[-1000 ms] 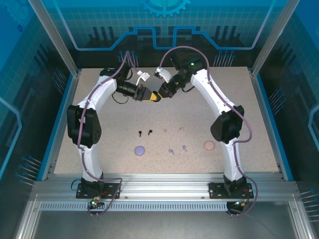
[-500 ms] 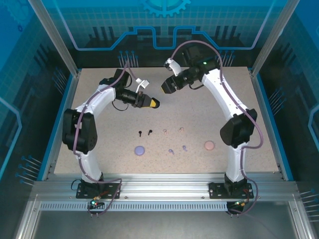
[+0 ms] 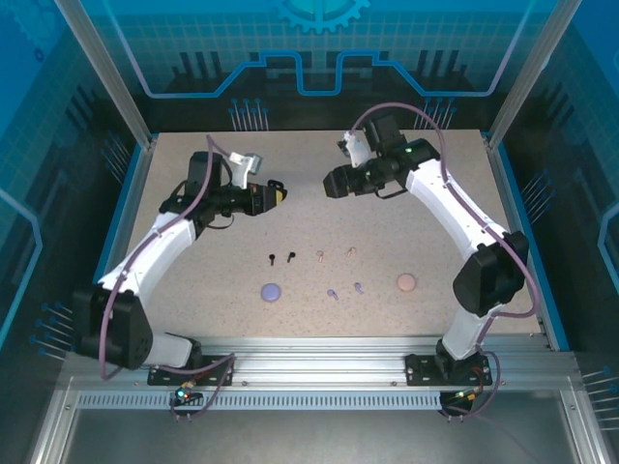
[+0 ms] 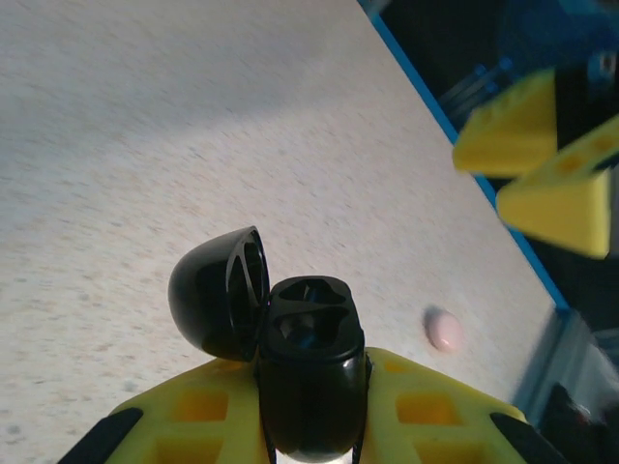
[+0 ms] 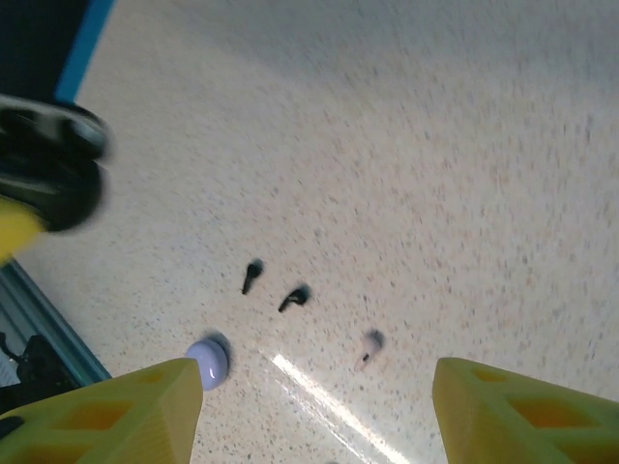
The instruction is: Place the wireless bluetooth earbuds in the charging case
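The left claw (image 3: 275,196) grips black case (image 4: 308,358), lid (image 4: 218,295) open. The right claw (image 3: 332,183) gapes wide, empty. Two black earbuds (image 3: 276,257) lie at 6 o'clock from left claw.

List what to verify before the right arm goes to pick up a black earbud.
1. Black case clamped in left gripper: ok.
2. Case lid open: ok.
3. Case sockets empty: cannot tell, too dark.
4. Right gripper open: ok.
5. Both black earbuds lying free on the table: ok.
6. Right gripper over an earbud: not ok, it hangs farther back.
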You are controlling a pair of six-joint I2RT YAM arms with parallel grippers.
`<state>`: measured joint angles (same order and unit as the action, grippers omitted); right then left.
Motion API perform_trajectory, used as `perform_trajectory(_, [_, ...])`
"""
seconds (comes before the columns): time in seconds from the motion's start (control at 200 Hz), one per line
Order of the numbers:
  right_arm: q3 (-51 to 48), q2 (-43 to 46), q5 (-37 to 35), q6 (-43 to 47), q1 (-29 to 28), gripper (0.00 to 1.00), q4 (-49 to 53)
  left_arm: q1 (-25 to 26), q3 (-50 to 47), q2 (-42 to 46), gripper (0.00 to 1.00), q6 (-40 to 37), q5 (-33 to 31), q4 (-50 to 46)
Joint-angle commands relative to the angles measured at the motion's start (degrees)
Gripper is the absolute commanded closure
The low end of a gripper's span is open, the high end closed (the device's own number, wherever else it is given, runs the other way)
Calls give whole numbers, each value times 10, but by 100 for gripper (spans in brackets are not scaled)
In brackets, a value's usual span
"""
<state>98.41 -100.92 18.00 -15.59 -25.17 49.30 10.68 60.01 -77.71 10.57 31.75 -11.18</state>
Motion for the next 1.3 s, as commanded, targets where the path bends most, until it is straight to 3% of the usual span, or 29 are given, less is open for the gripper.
perform_trajectory(0.0, [-44,8,-35,-75,-25,35,-37,3,-60,49,100,54,-121,134])
perform_trajectory(0.25, [-63,-46,-94,-193,-97,35,-63,3,-162,132,100,35,-262,219])
perform_trajectory(0.435, [-44,-84,-167,-304,-161,35,-52,2,-179,137,100,42,-330,261])
perform_trajectory(0.78, [41,-174,-250,-451,-227,35,9,1,-173,95,100,99,-346,322])
perform_trajectory(1.296, [152,-291,-280,-571,-260,37,109,1,-167,86,100,61,-355,316])
